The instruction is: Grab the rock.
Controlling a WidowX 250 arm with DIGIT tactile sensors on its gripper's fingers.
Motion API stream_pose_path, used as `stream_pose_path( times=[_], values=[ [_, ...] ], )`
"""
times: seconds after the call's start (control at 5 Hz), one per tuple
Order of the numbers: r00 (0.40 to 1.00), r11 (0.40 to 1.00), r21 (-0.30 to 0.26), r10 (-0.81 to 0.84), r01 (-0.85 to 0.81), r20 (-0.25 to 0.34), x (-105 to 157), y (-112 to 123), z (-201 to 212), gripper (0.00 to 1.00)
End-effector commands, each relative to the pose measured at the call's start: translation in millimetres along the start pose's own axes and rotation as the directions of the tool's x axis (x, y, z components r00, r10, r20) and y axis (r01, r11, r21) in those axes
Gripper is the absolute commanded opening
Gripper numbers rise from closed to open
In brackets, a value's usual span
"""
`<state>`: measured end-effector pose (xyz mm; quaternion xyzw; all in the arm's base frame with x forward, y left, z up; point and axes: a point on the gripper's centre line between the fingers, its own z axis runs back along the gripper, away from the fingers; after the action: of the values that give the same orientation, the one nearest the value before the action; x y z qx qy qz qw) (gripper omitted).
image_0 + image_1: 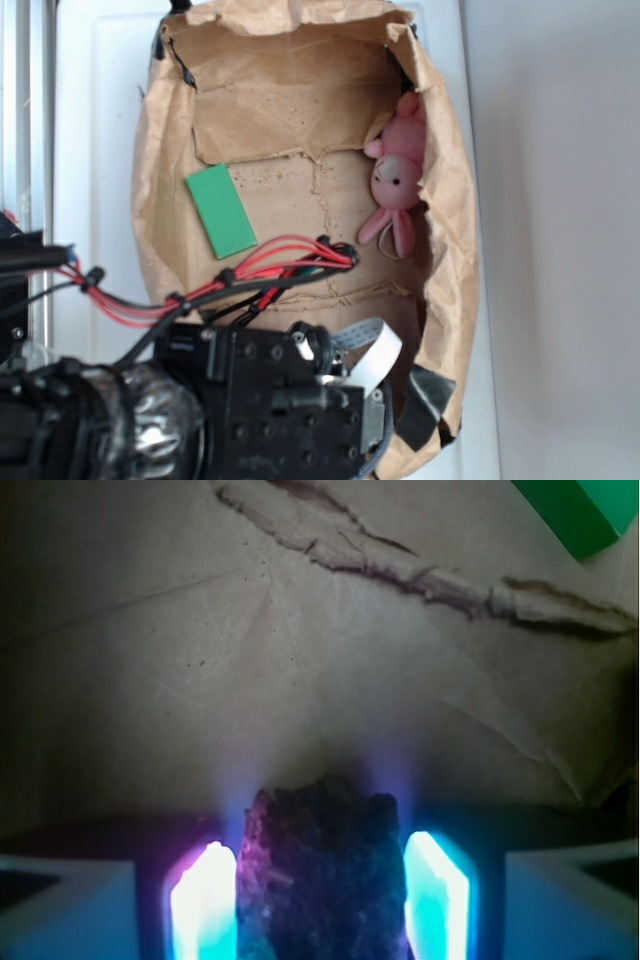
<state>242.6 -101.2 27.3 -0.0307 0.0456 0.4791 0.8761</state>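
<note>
With the rock [322, 875] between the narrowly spread fingers [205, 905] of the gripper [320, 905], near the bag's near wall, its rough angular faces could slip out.

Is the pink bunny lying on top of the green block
No, the pink bunny leans at the bag's right wall, well apart from the green block on the left.

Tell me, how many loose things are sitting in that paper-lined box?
3. A green block lies flat at left, a pink bunny leans against the right wall, and a dark rock sits between the gripper fingers. The arm may hide more.
</note>
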Motion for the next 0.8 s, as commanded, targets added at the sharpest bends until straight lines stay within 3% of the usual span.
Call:
stream_pose_path(
  times=[0.0, 0.2, 0.4, 0.6],
  values=[
    [0.983, 0.985, -0.043, -0.160, 0.164, 0.092, 26, 17, 42, 0.00],
    [0.968, 0.975, -0.047, -0.211, 0.219, 0.134, 62, 25, 79, 0.00],
    [0.962, 0.971, -0.007, -0.234, 0.237, 0.138, 91, 33, 103, 0.00],
    [0.931, 0.952, -0.054, -0.283, 0.303, 0.231, 104, 42, 127, 0.00]
  ],
)
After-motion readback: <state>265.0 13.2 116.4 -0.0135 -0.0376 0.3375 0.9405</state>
